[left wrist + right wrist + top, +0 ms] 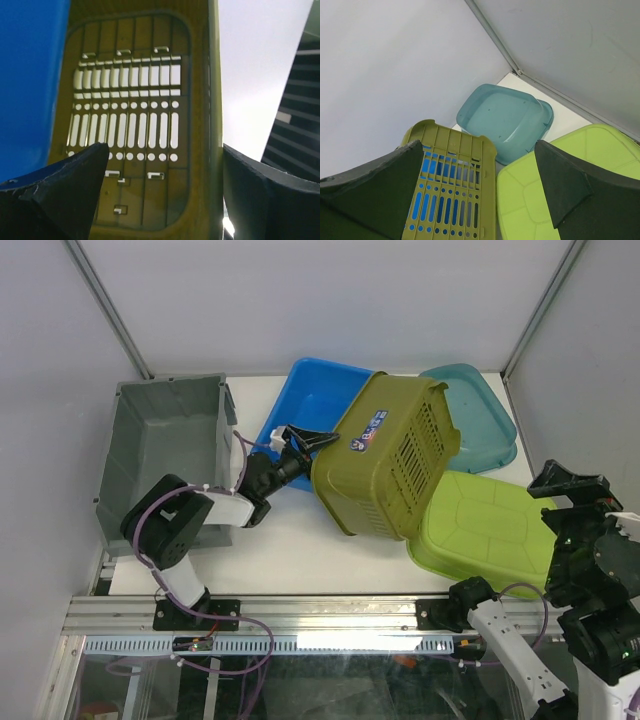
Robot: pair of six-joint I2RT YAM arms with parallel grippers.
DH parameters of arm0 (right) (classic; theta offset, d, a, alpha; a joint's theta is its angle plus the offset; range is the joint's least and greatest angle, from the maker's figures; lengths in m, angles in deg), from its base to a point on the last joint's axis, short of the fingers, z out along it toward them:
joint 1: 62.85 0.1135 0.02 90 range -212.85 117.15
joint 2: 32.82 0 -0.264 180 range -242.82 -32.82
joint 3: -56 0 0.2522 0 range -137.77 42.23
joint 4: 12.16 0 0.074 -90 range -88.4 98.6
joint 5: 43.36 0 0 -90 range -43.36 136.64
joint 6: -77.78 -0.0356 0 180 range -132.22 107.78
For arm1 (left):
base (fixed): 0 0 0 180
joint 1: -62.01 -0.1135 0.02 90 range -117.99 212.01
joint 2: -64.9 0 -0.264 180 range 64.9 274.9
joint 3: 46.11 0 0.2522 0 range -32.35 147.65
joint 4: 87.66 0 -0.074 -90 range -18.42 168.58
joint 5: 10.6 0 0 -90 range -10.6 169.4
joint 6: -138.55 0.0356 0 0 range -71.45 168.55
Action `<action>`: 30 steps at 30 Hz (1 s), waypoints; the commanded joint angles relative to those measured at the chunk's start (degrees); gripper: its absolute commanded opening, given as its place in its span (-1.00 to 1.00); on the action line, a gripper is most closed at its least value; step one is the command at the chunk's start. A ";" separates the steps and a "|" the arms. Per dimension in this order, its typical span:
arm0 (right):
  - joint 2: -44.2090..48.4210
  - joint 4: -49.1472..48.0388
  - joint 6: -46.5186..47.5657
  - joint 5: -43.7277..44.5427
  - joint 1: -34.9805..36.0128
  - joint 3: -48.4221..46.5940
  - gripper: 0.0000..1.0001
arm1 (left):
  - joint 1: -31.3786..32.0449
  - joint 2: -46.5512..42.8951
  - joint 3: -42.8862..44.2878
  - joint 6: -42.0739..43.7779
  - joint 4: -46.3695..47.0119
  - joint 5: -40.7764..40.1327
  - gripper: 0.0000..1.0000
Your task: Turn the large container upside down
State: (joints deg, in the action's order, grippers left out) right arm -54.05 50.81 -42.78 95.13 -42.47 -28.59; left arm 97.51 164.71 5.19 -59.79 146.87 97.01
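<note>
We counted five containers on the worktop (pixel 290 550): one grey crate (pixel 165 455), one blue tub (pixel 310 390), one olive slotted basket (pixel 390 455), one teal tub (pixel 480 420), one lime-green tub (pixel 485 525).

Smooth, slotted plastic olive basket (pixel 390 455); matt white table (pixel 290 550)

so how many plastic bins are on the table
5: a grey bin far left, a blue tub at the back, the olive slotted basket tipped mid-table, a teal tub back right, a lime tub front right. None seem hidden.

Bright, even light, soft shadows; slots of the olive basket (pixel 135 30) glow backlit.
</note>
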 commanded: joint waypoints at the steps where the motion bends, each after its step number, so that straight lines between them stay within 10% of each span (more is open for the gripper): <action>1: -1.68 -3.09 -0.94 -1.07 0.27 0.37 0.95 | -1.91 -9.09 -1.01 7.89 -10.21 1.67 0.84; 11: -4.98 -7.15 2.10 -14.98 0.36 3.57 0.94 | -3.03 -23.66 7.98 35.00 -53.13 -11.38 0.98; 22: -22.98 -16.92 -1.56 -63.76 0.34 7.42 0.79 | -3.12 -27.15 20.18 53.55 -71.01 -19.70 0.98; 30: -22.73 -12.74 0.06 -66.92 5.01 6.58 0.59 | -3.44 -23.04 33.95 68.40 -86.15 -26.30 0.98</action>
State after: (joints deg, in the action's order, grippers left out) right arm -78.77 39.14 -43.29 33.27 -39.57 -19.61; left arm 94.89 140.49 31.05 -2.39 69.28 76.07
